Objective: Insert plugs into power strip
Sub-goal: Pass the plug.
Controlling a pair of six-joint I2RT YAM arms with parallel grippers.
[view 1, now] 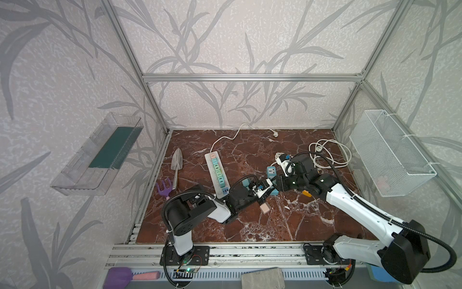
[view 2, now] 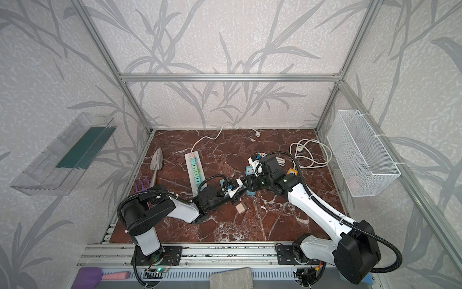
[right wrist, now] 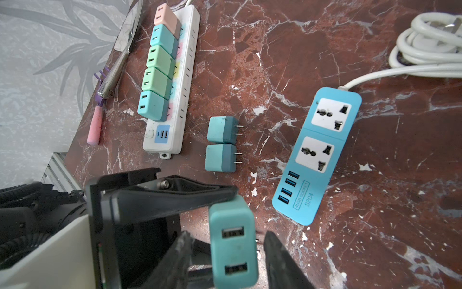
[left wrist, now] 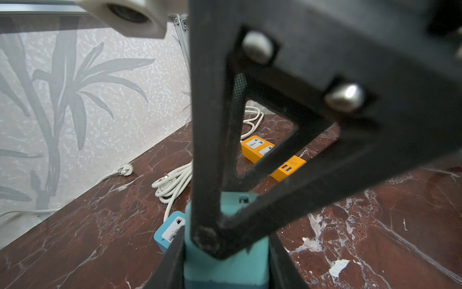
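Note:
A teal plug (right wrist: 233, 240) with two USB ports is pinched in my left gripper (left wrist: 226, 265), which is shut on it well above the marble table. My right gripper (right wrist: 228, 250) straddles the same plug, its fingers (right wrist: 275, 252) open with a gap on each side. In both top views the two grippers meet at mid-table (view 1: 271, 186) (view 2: 245, 186). The white power strip (view 1: 217, 172) (right wrist: 186, 75) carries several plugs in a row. Two loose teal plugs (right wrist: 222, 130) (right wrist: 220, 158) lie beside it. A pink plug (view 1: 264, 208) lies near the left arm.
A blue power strip (right wrist: 317, 155) lies by the grippers and an orange one (left wrist: 255, 147) sits beyond. A coiled white cable (view 1: 330, 155), trowel (view 1: 177, 165) and purple rake (view 1: 163, 190) are on the table. A wire basket (view 1: 390, 152) hangs on the right wall and a clear tray (view 1: 97, 155) on the left.

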